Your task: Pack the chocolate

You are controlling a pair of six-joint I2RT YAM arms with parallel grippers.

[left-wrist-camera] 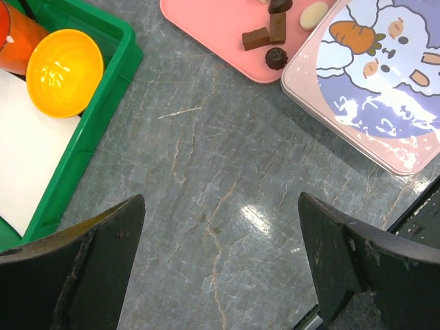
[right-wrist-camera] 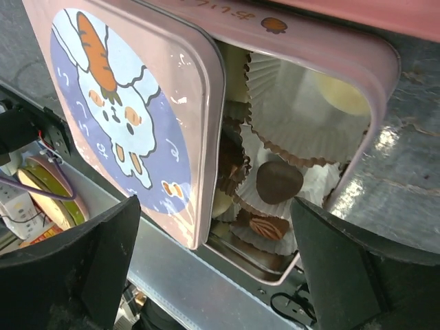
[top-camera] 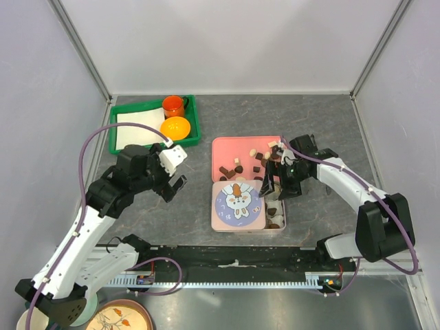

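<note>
Three pale walls (top-camera: pixel 227 41), grey veined tabletop (top-camera: pixel 333 127)

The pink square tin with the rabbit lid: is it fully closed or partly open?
Partly open. The rabbit-printed lid covers only one side of the pink square tin; white paper cups with chocolates show beside it.

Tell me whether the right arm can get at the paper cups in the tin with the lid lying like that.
Probably yes. The lid covers most of the tin, but the cups along one side lie bare, and the right gripper hangs open directly above them.
</note>
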